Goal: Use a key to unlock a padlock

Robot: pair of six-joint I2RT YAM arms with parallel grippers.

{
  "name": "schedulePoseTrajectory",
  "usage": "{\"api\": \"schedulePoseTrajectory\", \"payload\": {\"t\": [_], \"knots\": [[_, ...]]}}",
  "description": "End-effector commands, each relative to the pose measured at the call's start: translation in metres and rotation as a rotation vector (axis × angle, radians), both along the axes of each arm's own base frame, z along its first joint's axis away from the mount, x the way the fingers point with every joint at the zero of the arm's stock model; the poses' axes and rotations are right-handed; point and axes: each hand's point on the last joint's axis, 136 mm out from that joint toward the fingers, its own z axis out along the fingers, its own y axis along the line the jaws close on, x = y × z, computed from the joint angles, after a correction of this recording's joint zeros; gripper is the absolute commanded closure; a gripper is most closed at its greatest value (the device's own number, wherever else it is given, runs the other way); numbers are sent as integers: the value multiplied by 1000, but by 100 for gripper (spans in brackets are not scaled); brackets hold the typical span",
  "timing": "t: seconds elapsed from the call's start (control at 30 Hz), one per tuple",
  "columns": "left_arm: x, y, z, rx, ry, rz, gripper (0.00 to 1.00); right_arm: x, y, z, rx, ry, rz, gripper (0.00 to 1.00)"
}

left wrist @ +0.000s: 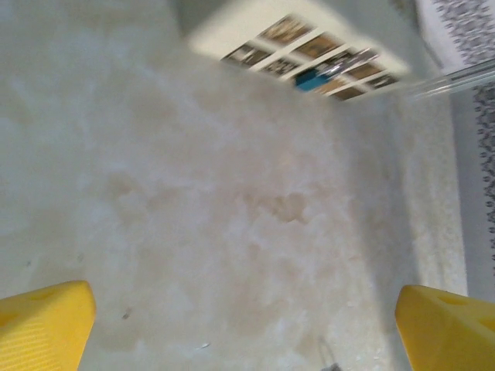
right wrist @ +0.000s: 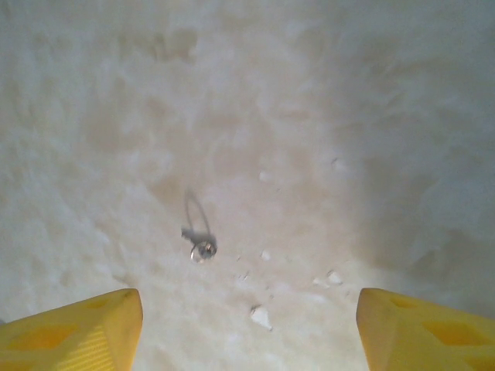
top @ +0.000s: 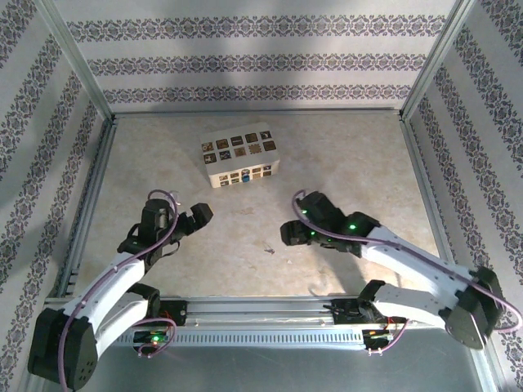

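R wrist cam: key (right wrist: 203, 249), R jaws spread — L wrist cam: padlock (left wrist: 317, 77) at box (left wrist: 232, 35), L jaws spread.

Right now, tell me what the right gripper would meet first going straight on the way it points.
Probably the key, lying on the table just ahead, slightly left of midway between the right gripper's fingers; otherwise bare table. Depth is unclear.
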Motion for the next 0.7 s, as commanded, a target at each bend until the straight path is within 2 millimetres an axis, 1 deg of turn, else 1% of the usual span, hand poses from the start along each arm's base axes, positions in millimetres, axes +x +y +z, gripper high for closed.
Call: {"api": "schedulePoseTrajectory", "payload": {"t": [0.0,0.13,0.17,0.2,0.23,0.37,0.53,0.67], "knots": [[12,-3,6,-47,-55,52,0,-8,13,-12,-72,87,15,30],[8,1,-8,-29,-32,66,0,-18,37,-34,-102,215,67,37],[7,2,-9,-25,-30,70,0,-19,43,-40,-110,230,80,40],[7,2,-11,-22,-26,74,0,-20,47,-44,-115,247,90,45],[6,3,-12,-17,-23,74,0,-21,52,-49,-119,270,99,48],[6,5,-14,-1,-21,80,0,-20,63,-64,-151,311,104,50],[6,5,-13,-1,-22,80,0,-14,69,-77,-188,331,83,57],[6,7,-13,5,-19,90,0,-13,66,-87,-244,350,71,61]]}}
